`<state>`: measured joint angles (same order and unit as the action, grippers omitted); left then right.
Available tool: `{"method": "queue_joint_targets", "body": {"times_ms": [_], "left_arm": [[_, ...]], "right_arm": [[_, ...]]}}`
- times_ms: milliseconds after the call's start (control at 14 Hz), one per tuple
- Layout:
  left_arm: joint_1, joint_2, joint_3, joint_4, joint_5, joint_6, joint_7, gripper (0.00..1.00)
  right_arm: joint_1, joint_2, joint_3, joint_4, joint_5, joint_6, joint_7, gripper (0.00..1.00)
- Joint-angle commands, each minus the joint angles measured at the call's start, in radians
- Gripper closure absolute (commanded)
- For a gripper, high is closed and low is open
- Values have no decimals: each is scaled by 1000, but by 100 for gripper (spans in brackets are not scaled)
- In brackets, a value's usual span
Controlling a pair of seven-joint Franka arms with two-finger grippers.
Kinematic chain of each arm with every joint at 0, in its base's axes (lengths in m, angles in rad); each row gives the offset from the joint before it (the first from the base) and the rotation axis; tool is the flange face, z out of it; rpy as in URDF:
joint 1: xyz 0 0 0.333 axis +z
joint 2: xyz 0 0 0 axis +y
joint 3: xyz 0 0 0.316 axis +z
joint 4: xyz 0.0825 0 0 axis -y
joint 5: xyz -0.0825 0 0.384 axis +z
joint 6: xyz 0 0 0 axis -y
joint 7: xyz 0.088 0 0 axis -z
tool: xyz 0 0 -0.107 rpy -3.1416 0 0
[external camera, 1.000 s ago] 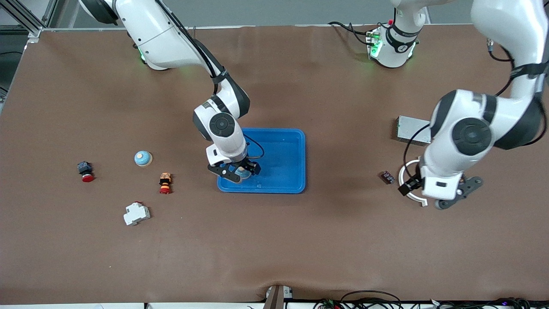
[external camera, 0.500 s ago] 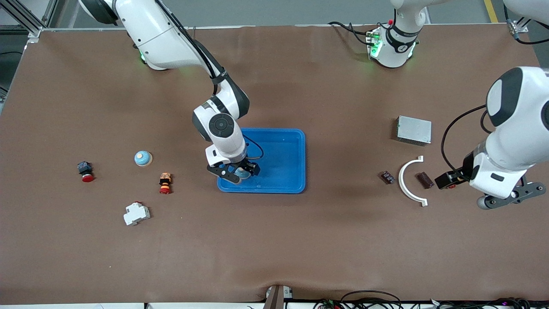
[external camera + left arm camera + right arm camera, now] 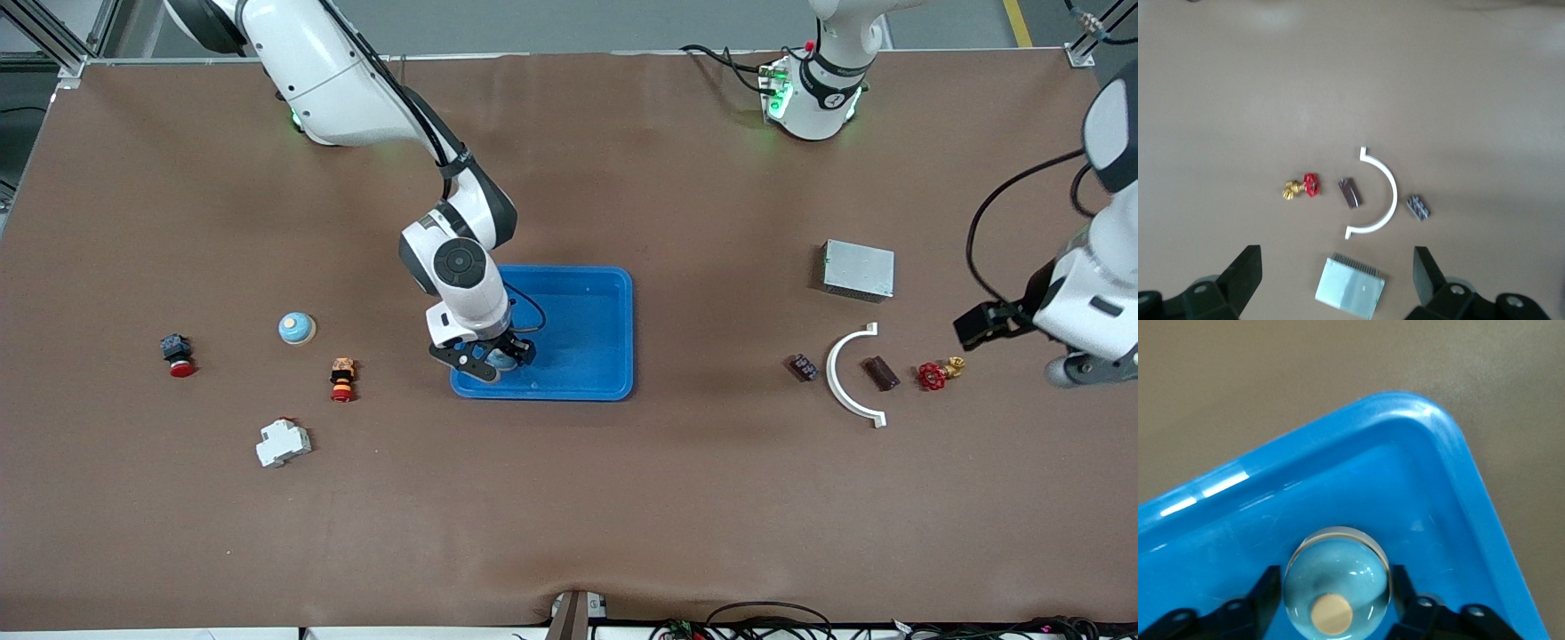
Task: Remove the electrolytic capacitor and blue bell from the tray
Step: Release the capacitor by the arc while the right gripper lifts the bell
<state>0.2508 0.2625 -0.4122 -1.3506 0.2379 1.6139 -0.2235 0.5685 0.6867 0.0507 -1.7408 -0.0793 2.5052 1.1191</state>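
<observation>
Bell (image 3: 1337, 581) sits between right tool (image 3: 494, 356) fingers in tray (image 3: 605, 338) corner; left tool (image 3: 1338, 280) spread wide.

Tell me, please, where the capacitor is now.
The capacitor lies on the table toward the left arm's end, inside the white arc, beside the red valve.

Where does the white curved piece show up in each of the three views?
Front view: white arc toward the left arm's end of the table, between two small dark parts.
Left wrist view: arc mid-picture.
Right wrist view: not in it.
Shared landmark: red valve, beside the arc in both.
</observation>
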Motion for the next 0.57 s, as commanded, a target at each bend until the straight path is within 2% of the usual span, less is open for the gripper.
{"method": "queue_joint_targets", "body": {"times_ms": [0,214,357,429,500], "left_arm": [[18,-87,3,-18,-63,-46,46,0],[16,-132,-7,-19,-71,-109,104,0],[5,-178,6,-37,-116,-137,133,0],[-11,-205,25,-66,-135,-137,133,0],[-62,-238,86,-105,-150,-135,144,0]], "right_arm": [[1,5,-2,29,1,-14,8,100],[4,-10,3,69,1,-153,5,100],[1,-39,4,107,1,-267,-4,100],[-5,-61,6,116,3,-311,-18,100],[-15,-85,6,115,7,-344,-50,100]]}}
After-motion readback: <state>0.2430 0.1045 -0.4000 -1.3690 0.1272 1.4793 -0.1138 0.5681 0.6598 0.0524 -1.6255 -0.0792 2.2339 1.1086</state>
